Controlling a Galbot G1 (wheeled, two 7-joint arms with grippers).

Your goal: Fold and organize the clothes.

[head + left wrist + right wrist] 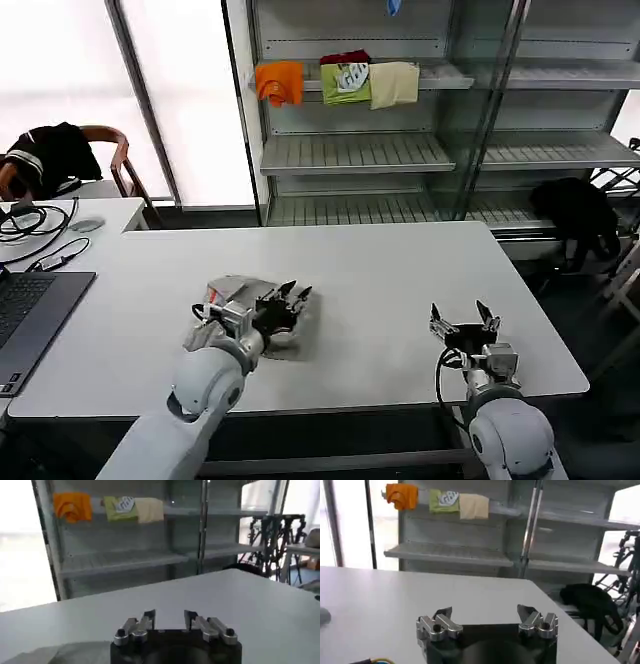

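While both arms sit low over the white surface (400,290), the left end effector (296,296) at lower centre-left of head view has fingers apart w/ nothing between; just under/behind it lies a light grey shirt (232,292), mostly hidden by the wrist, its edge also at lower left of left wrist view (45,654); right end effector (465,318) at lower right, fingers wide apart, empty, well apart from shirt; shelf rack (360,150) behind w/ orange, green & cream garments (340,82) at upper centre.
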